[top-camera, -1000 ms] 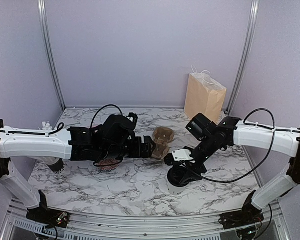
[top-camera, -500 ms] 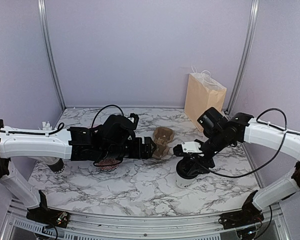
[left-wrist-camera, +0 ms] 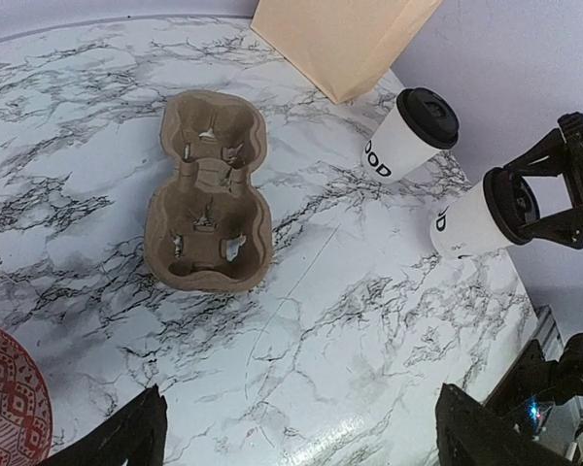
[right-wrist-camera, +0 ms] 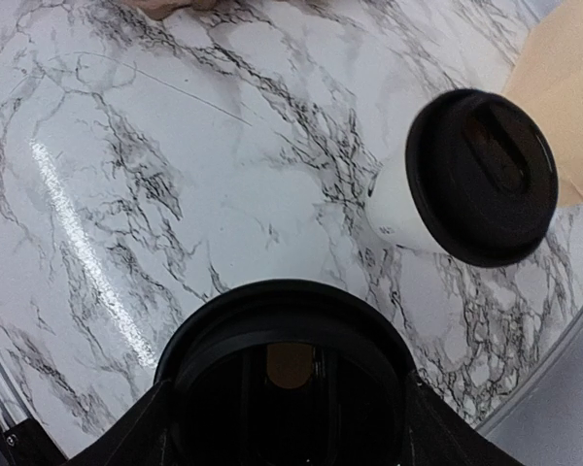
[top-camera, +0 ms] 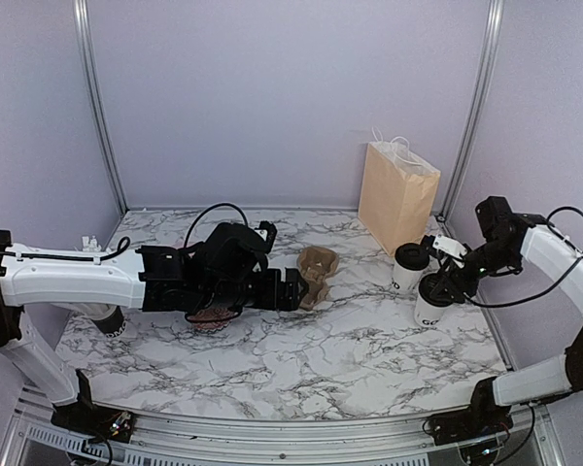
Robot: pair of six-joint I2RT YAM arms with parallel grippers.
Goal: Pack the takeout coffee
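Marble table (top-camera: 301, 359) with tray (top-camera: 317, 273), bag (top-camera: 396, 194), cup (top-camera: 408, 269)

White cups (left-wrist-camera: 400, 146), brown tray (left-wrist-camera: 209, 194), marbled table (left-wrist-camera: 369, 340).

table (left-wrist-camera: 369, 320): glossy marble | tray (left-wrist-camera: 209, 194): rough matt pulp | bag (top-camera: 396, 194): matt paper | coffee cup (left-wrist-camera: 464, 221): paper, plastic lid (left-wrist-camera: 507, 204)

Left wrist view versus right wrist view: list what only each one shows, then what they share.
Left wrist only: the whole pulp tray, the edge of a red patterned dish, and the right gripper, jaws around the second cup. Right wrist only: a straight-down close-up of that cup's lid. Both: the free-standing cup, the paper bag, the marble table.
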